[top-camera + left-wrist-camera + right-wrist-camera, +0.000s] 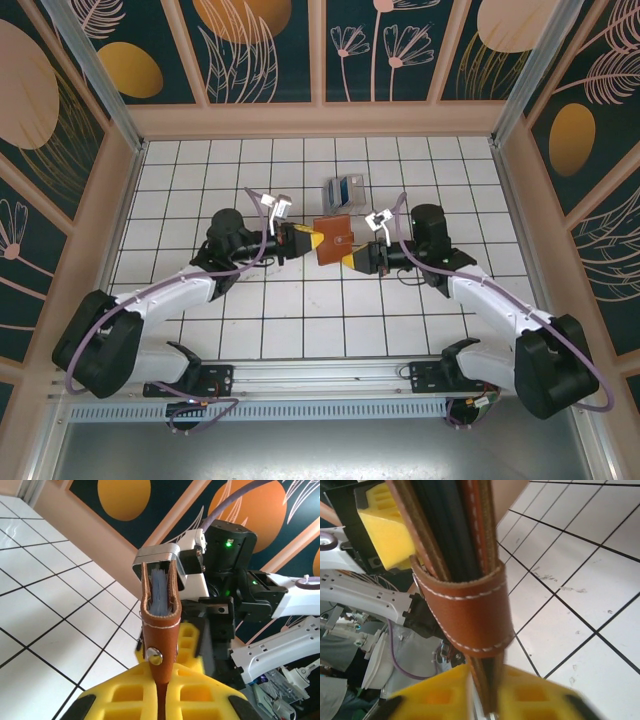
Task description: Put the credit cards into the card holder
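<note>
Our left arm (170, 300) reaches in high, elbow bent, its left fingers (120, 695) pinched narrow on one edge of the card holder (160, 625), which hangs off the worktop (300, 320) between both sets of fingers. We judge the leather light, soft and apt to flex, so best held by its stitched edges. Blue credit cards (159, 592) show between its walls. The right fingers (535, 700) are opening around the opposite edge, the right arm (490, 300) mirroring the left
</note>
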